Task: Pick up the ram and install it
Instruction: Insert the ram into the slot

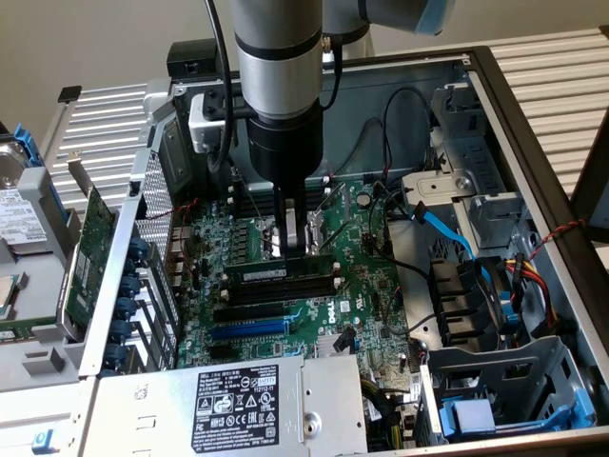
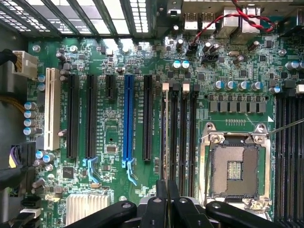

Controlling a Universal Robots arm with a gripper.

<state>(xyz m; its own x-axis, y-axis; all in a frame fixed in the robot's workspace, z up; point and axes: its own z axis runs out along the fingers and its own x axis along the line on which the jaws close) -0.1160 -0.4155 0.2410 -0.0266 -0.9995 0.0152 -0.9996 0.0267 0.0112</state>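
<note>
Open computer case (image 1: 529,143), exterior view: the gripper (image 1: 296,244) is pinched narrow on the ram (image 1: 271,274), which stands upright near the middle of the motherboard (image 1: 373,286). Wrist view: the ram (image 2: 165,133) runs edge-on from the gripper (image 2: 166,189), beside bare slots (image 2: 183,142). Seating it well probably needs level, straight-down pressure.

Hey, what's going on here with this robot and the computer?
A robot arm is reaching down into an open computer case. Its pincer is shut on the top edge of the ram, holding the stick upright among the black memory slots on the motherboard. Whether the ram is fully seated cannot be told.
</note>
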